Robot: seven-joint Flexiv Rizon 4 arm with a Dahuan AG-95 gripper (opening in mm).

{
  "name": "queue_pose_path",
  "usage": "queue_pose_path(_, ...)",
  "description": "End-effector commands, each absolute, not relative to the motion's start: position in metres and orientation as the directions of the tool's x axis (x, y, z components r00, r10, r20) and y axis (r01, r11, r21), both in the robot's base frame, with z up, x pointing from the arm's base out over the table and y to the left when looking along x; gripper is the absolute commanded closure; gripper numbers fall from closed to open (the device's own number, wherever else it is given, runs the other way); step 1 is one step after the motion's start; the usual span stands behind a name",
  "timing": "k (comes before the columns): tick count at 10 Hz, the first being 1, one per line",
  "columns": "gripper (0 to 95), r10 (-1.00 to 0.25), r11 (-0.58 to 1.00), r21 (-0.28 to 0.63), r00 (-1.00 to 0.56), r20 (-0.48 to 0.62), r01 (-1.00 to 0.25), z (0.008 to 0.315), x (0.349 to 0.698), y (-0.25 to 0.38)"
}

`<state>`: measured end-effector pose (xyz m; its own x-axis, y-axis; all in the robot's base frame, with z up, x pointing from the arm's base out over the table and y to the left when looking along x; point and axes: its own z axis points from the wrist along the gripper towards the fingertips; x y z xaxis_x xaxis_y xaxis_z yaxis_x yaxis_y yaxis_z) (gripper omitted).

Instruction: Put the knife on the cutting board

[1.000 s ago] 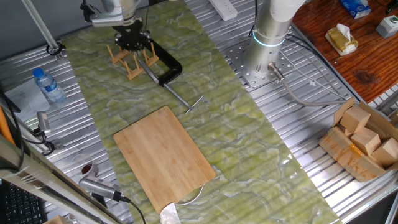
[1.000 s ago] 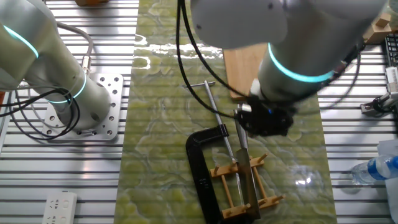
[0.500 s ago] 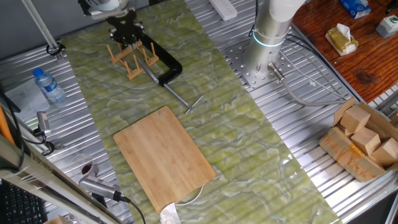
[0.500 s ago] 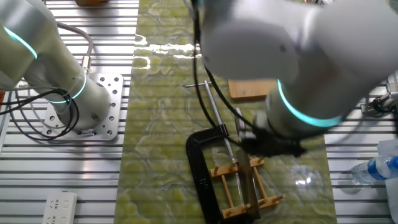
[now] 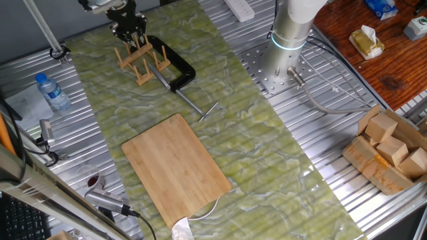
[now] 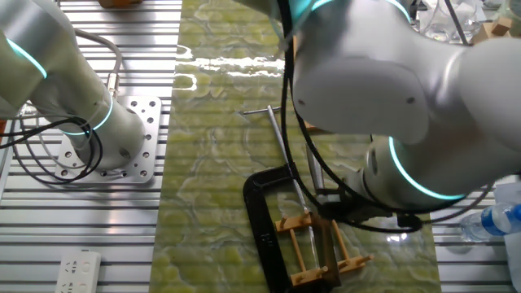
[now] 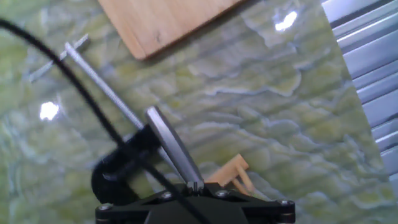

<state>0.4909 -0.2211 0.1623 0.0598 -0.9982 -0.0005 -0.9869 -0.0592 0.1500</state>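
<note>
While one knife [image 7: 171, 148] stands in one peg rack [image 5: 139, 61], one cutting board [image 5: 177, 167] lies bare; jaws' state unclear.

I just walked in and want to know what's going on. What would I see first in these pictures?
First you'd see the big white robot arm leaning over the green table cover, its pincer down at the small wooden rack at the far end. A shiny knife sticks out from the rack right beside a black clamp. The light-brown cutting board lies bare closer to the middle.
</note>
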Motion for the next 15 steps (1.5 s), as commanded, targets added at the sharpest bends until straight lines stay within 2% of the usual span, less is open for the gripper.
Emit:
queue_pose_path(1,76.0,-0.994,-0.104,0.157,0.106,0.001,-0.982,0.160,0.492,-0.223)
queue_pose_path(6,76.0,-0.997,-0.077,0.157,0.077,-0.003,-0.985,0.145,0.495,-0.232)
queue_pose_path(10,76.0,-0.995,-0.104,0.157,0.103,-0.011,-0.982,0.125,0.499,-0.239)
queue_pose_path(15,76.0,-0.992,-0.123,0.159,0.121,-0.018,-0.980,0.114,0.497,-0.241)
